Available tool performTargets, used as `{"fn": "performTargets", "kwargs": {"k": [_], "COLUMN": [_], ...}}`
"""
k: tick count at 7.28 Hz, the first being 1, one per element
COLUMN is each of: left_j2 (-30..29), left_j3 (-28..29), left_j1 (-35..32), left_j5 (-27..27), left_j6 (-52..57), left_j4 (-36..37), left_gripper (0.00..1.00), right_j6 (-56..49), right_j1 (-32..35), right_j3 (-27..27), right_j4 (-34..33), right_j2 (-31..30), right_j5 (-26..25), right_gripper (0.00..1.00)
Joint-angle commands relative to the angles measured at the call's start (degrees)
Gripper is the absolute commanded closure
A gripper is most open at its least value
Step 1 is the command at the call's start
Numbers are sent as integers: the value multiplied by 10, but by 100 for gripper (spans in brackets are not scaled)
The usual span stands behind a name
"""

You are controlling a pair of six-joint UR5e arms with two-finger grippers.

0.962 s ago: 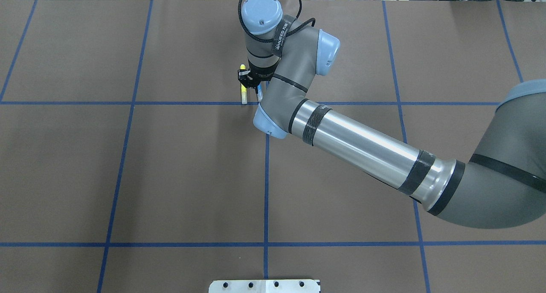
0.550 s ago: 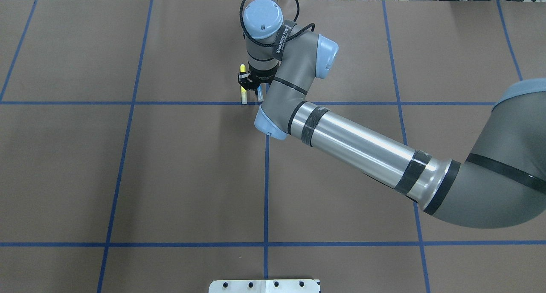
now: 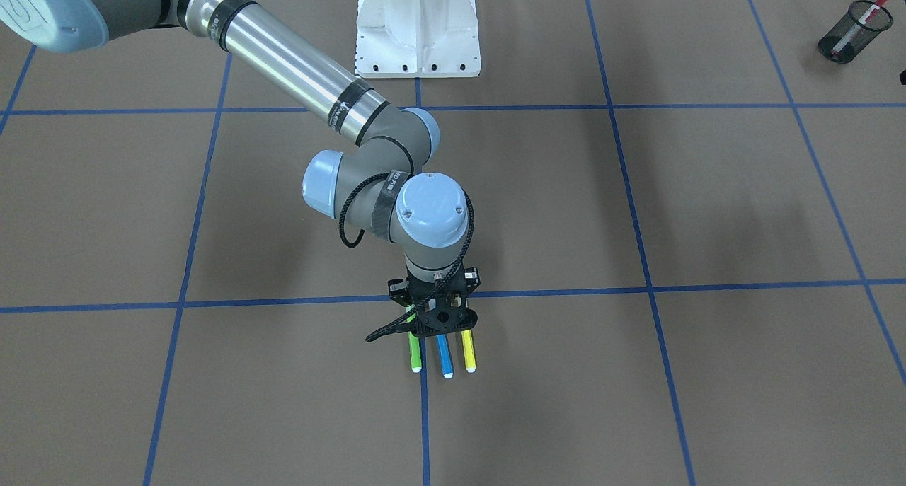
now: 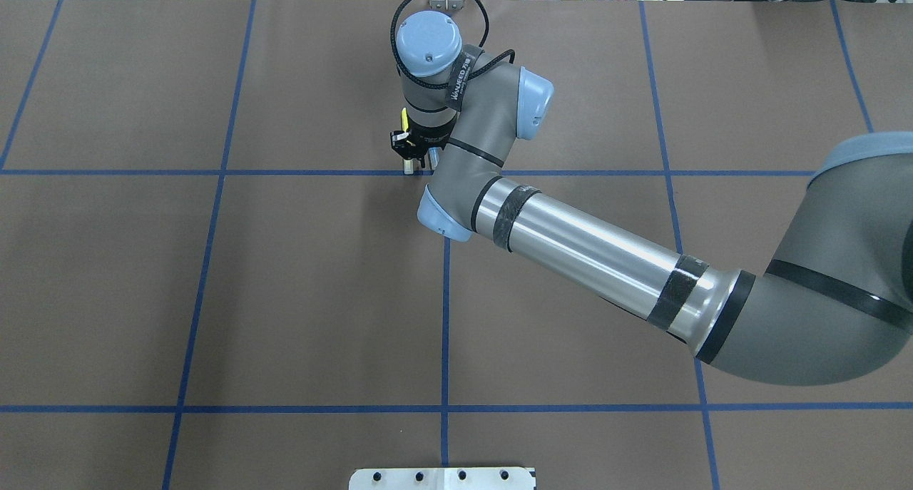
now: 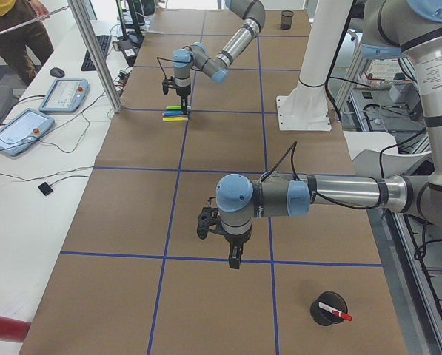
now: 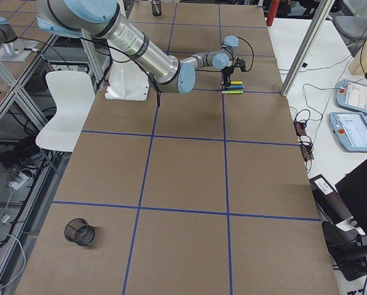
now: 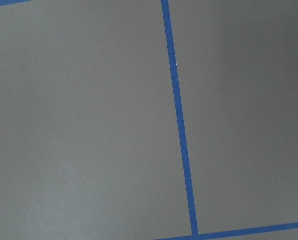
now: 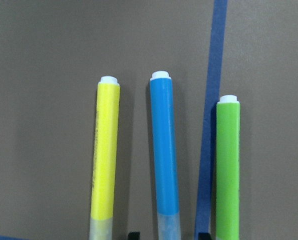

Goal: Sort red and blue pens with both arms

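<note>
Three pens lie parallel on the brown-paper desk (image 3: 212, 401), which is gridded in blue tape (image 3: 637, 288): yellow highlighter (image 8: 105, 150), blue highlighter (image 8: 164, 145), green highlighter (image 8: 227, 165). Right pincer (image 8: 168, 234) spread — fingertips astride the blue highlighter. Left pincer (image 5: 234, 259) over bare paper — cannot tell its grip. Red marker (image 3: 865, 18) leans in the mesh cup (image 3: 839, 47).

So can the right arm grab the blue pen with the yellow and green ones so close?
Probably yes. The right gripper sits right above the blue highlighter, fingertips either side, and small gaps separate it from the yellow highlighter and green highlighter.

Three highlighters (image 8: 163, 150) abreast on table (image 8: 49, 50)
</note>
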Motion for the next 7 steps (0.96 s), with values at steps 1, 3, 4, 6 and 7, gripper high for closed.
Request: {"fn": "performTargets", "kwargs": {"k": [1,3,4,6,7], "left_j2": [0,0,0,0,0], "left_j3": [0,-1,-1,-1,-1], "left_j1": [-1,0,-1,0,0], "left_j5": [0,0,0,0,0], "left_j6": [0,0,1,1,1], "left_j4": [0,0,0,0,0], "left_gripper": [0,0,0,0,0], "right_j6": [-12,-14,-14,-14,-14], "right_j1": [0,-1,-1,-2,-2], "right_j3": [-4,-4,-4,-5,-5], "right_j4": [0,0,0,0,0], "right_j2": [0,0,0,0,0], "right_j5": [-1,0,0,0,0], "right_gripper": [57,60,61,61,61]}}
